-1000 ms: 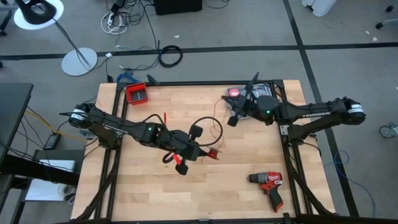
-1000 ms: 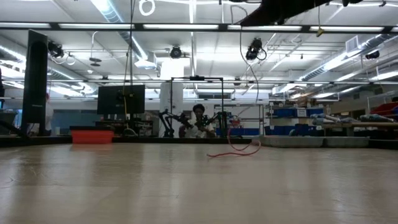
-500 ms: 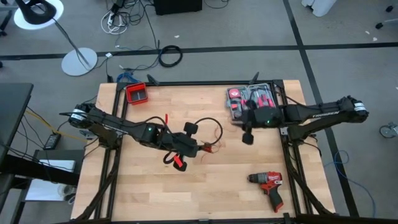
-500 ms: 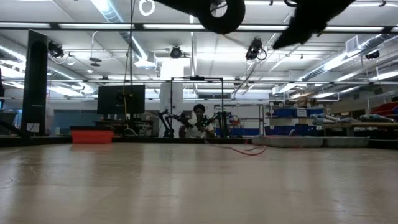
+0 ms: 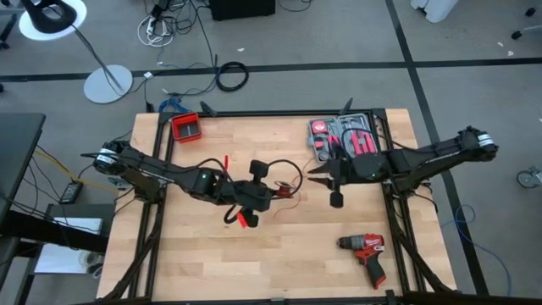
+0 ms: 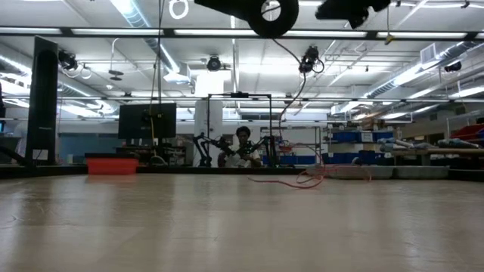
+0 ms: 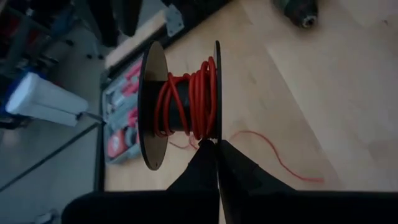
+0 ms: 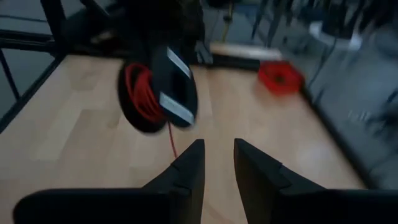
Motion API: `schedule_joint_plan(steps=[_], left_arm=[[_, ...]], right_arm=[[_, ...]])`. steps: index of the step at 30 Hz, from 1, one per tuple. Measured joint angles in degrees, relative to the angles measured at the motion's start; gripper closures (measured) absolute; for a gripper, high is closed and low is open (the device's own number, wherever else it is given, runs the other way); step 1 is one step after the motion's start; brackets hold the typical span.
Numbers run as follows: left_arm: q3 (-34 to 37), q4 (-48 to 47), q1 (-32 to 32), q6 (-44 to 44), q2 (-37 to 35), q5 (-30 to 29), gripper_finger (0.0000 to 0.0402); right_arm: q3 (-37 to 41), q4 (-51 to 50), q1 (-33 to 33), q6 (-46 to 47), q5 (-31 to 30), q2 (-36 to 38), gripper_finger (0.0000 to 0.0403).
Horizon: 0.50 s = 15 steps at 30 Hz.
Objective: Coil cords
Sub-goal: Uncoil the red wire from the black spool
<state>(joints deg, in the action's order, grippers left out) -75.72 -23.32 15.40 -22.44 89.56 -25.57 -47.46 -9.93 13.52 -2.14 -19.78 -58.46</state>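
Your left gripper point(image 7: 217, 144) reaches to mid-table, pinched tight on the spool point(image 7: 180, 102) wound with red cord point(image 5: 284, 188), while your right gripper point(image 8: 217, 155) hovers nearby, fingers parted, empty.

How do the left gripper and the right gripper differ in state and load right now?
The left gripper has jaws shut on the rim of a spool of red wire; the right gripper has jaws apart and empty. The left gripper is over the middle of the table, the right gripper nearer its right edge. Both are dark and two-fingered.
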Motion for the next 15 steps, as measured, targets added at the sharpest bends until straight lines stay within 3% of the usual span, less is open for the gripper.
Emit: schedule_joint_plan(steps=[6, 15], left_arm=[[0.0, 0.05, 0.3, -0.04, 0.0, -4.8, 0.0401], [0.0, 3.33, 1.6, -2.94, 0.0, -8.96, 0.0401]], right_arm=[[0.0, 5.92, 2.35, -12.35, -2.55, -4.08, 0.0319], [0.0, 16.77, 7.09, -27.95, -14.87, -9.7, 0.032]])
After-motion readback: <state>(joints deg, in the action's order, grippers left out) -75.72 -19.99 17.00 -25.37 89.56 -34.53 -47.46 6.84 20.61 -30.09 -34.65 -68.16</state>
